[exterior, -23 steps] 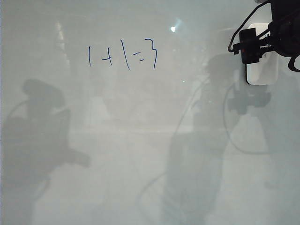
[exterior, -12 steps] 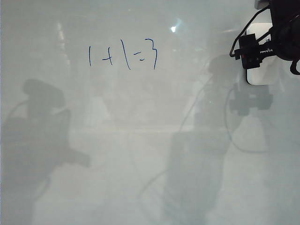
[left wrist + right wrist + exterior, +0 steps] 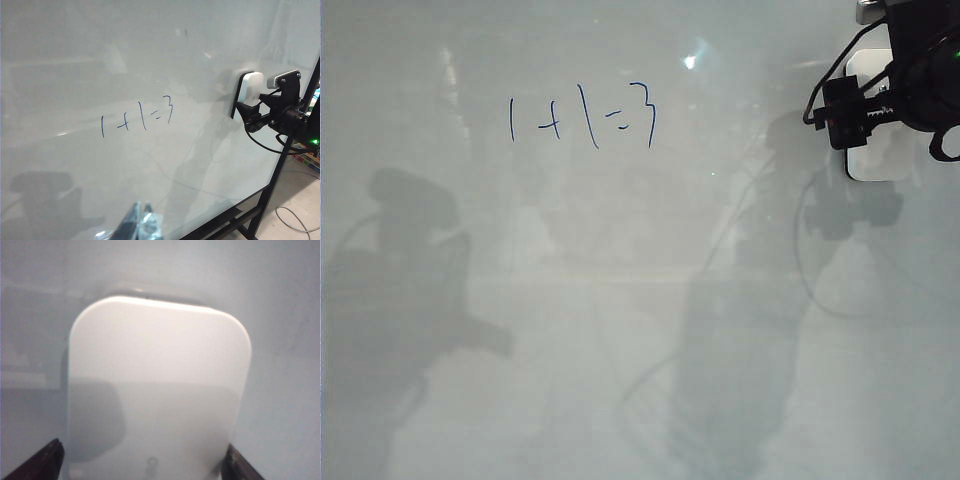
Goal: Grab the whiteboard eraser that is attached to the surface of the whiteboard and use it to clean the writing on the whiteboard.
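The right end effector (image 3: 142, 460) is wide open — its fingers flank the whiteboard eraser (image 3: 157, 390), gripping nothing. The writing (image 3: 582, 118) sits well left of the eraser on the whiteboard (image 3: 620, 300). The left end effector (image 3: 137, 227) hangs below the writing — its fingers are shut.

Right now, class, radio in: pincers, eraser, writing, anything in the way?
Right pincer open, straddling eraser on whiteboard. Left pincer idle, low, shut. Writing untouched. Nothing in the way.

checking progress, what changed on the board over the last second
The right hand shifted only slightly over the eraser, fingers open to either side of it, nothing gripped. The eraser, the writing and the left hand stayed put.
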`<state>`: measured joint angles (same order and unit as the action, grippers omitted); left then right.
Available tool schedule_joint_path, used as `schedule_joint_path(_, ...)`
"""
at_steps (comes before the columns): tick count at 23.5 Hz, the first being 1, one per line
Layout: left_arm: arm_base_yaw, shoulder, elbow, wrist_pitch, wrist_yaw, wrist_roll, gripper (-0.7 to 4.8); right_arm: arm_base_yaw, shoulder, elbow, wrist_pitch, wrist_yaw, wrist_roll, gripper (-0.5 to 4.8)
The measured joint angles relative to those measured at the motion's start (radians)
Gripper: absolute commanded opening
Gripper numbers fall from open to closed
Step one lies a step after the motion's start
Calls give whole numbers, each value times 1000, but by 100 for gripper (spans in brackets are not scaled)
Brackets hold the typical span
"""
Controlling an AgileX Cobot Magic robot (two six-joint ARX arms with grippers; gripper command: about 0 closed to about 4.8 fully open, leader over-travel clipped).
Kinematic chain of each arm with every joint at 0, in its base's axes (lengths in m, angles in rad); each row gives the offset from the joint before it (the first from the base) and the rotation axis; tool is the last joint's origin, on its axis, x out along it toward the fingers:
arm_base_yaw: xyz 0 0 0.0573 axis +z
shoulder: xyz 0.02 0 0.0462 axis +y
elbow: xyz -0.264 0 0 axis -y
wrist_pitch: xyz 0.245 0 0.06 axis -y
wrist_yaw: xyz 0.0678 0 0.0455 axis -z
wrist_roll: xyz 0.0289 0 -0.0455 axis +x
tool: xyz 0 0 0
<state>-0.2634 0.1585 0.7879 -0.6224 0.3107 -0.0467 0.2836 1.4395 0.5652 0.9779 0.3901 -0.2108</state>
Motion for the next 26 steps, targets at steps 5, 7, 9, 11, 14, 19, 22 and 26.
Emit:
schedule_joint_path(5,0,0,0,0,0,0,-5,0,24,30,-2,3,0,422)
schedule_joint_path(7,0,0,0,0,0,0,-5,0,26,33,-2,3,0,417)
schedule_joint_path(9,0,0,0,0,0,0,-5,0,26,33,-4,3,0,381)
schedule_joint_path(11,0,0,0,0,0,0,-5,-1,26,33,-6,7,0,337)
schedule_joint_path(14,0,0,0,0,0,0,-5,-1,25,33,-11,8,1,313)
schedule_joint_path(19,0,0,0,0,0,0,-5,-1,25,33,-11,8,2,284)
schedule_joint_path(22,0,0,0,0,0,-1,-5,-1,25,33,-13,6,2,214)
schedule_joint_path(26,0,0,0,0,0,-3,-5,0,23,34,-28,-5,1,196)
